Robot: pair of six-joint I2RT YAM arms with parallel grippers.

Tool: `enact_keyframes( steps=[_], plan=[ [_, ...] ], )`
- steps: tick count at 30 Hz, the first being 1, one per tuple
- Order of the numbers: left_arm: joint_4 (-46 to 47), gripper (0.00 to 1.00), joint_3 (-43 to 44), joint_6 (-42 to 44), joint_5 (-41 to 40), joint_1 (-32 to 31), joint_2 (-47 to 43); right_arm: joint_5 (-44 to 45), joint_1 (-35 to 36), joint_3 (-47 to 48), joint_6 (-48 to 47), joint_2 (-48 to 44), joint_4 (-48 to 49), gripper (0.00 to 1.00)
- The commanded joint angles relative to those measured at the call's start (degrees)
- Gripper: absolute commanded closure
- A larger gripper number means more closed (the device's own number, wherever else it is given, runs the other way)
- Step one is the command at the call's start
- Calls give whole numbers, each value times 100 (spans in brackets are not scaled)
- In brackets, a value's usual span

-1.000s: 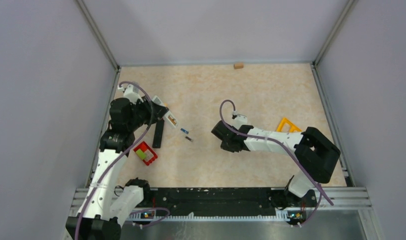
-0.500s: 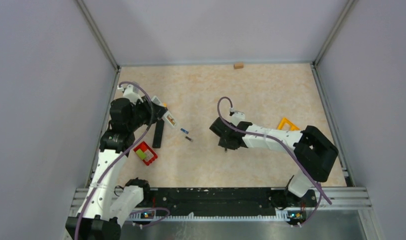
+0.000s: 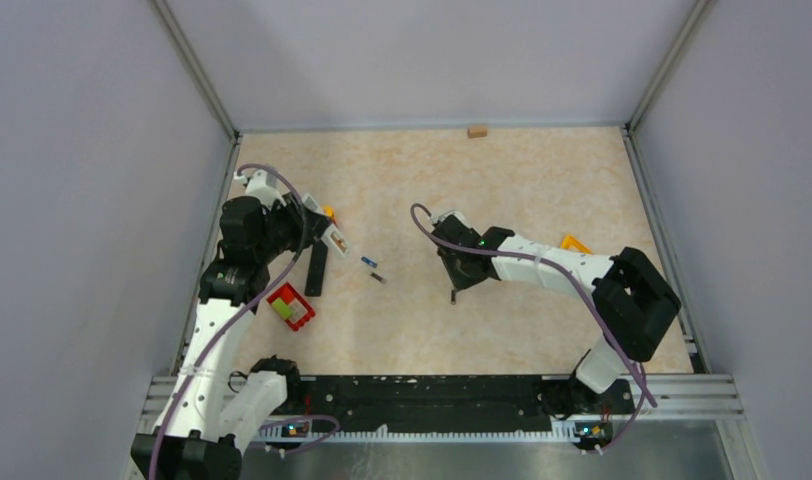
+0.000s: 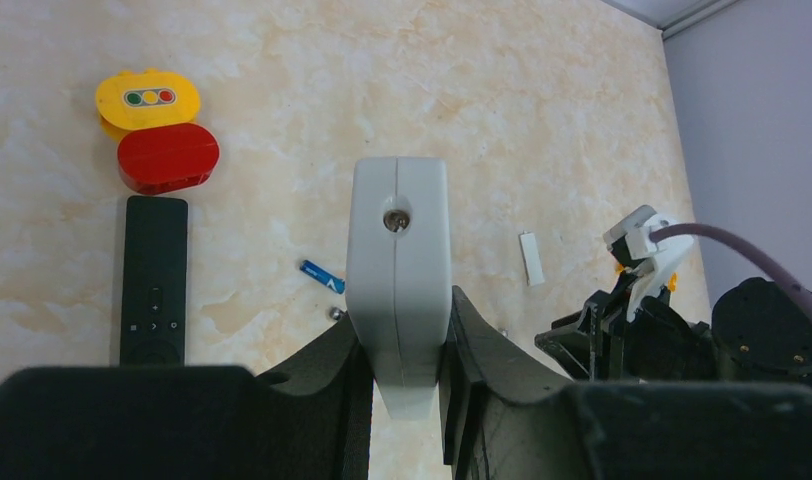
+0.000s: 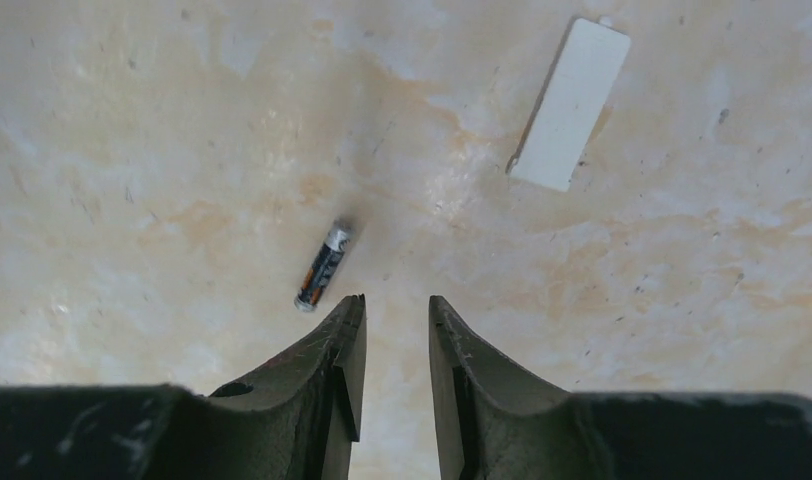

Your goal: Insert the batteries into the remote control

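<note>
1. Left gripper — clenched on the pale grey, slab-shaped plastic remote control, one finger against each long side.
2. Right gripper — jaws released and a little apart, nothing between them, tips low over the table.
3. Dark cylindrical battery with an orange band lies loose just beside the right tips. It is at about 10 o'clock of them in the wrist view, outside the jaws.
4. Blue cylindrical battery and small dark battery lie between the arms, at 3 to 4 o'clock of the held remote seen from overhead.
5. Flat white rectangular plastic cover lies at 1 o'clock of the right tips, apart from them.
6. Step in hand, as I judge it: fetching a battery. Next, the right jaws likely need to shift toward 10 o'clock, straddle the cylinder crosswise and close.
7. Surface: beige marbled tabletop, also bearing a slim black remote and a red-and-yellow toy block.
8. Room: pale lilac walls, aluminium corner posts, and a small tan wooden block at the far 12 o'clock edge.
</note>
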Motion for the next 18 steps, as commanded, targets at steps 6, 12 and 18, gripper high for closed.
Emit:
enact_keyframes(
  steps=[6,12,18],
  plan=[
    [-121,100,397,202,-501,-6,-100,-656,34,92,-2191,-22,-262,69],
    [-154,100,412,231,-663,-6,-117,-599,293,101,-2758,429,-49,66],
    [-240,100,473,305,-729,-6,-119,-526,318,327,-2813,826,-240,61]
  ],
)
